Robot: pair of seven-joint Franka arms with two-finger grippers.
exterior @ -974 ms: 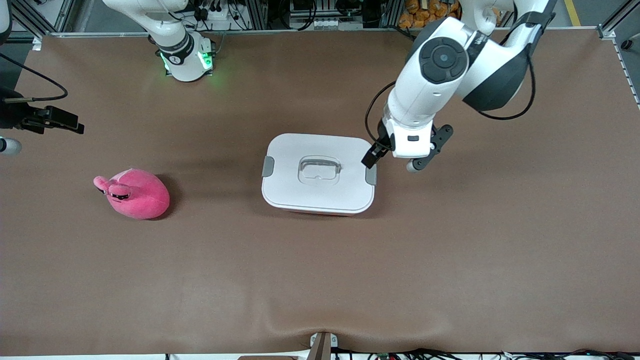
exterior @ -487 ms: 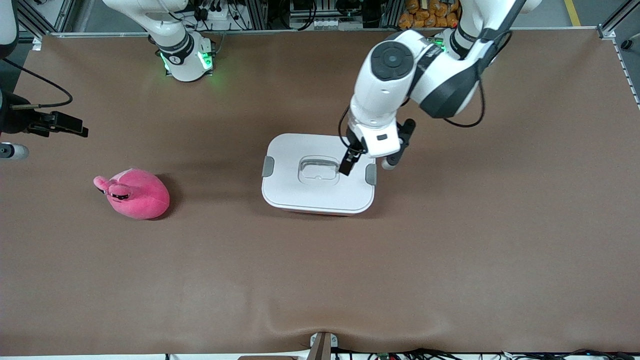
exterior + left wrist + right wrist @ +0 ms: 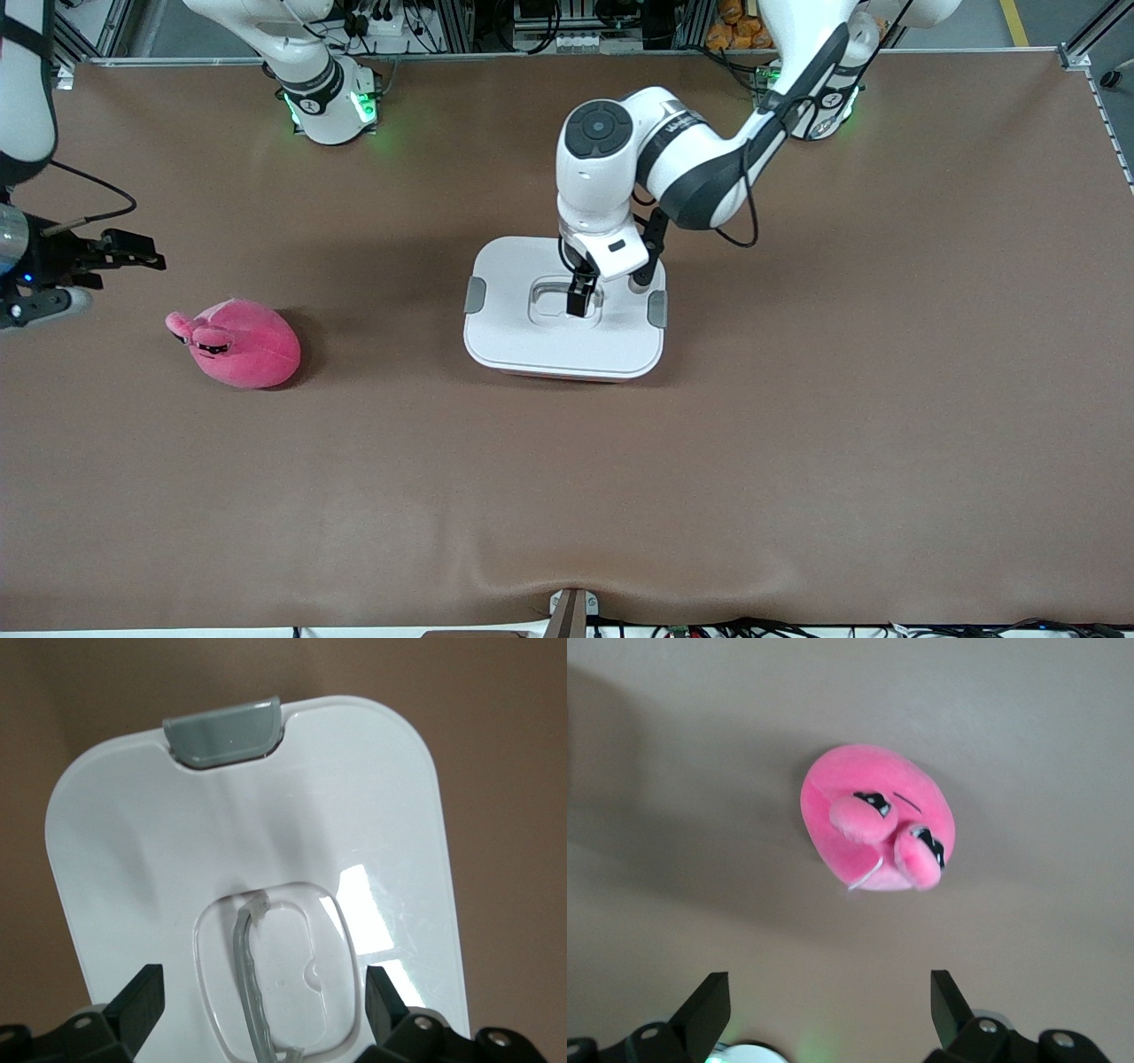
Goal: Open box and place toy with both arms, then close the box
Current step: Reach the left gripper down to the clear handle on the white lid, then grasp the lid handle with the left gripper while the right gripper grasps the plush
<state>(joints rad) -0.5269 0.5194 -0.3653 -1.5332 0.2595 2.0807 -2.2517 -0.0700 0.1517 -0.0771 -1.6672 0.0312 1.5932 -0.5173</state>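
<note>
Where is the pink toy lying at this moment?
In the front view the toy lies on the table toward the right arm's end, apart from the box, with the open right gripper nearby.

left gripper (image 3: 580, 297) swung in from beside the box (image 3: 564, 306) to over its handle (image 3: 567, 299), right gripper (image 3: 133, 248) crept toward the toy (image 3: 239, 344).

High front camera faces both arms; wrist cameras look down close.

The box (image 3: 564, 307) sits mid-tabletop (image 3: 797, 425), lid on. The toy (image 3: 237, 342) lies well apart, toward the right arm's end, slightly nearer the front camera.
</note>
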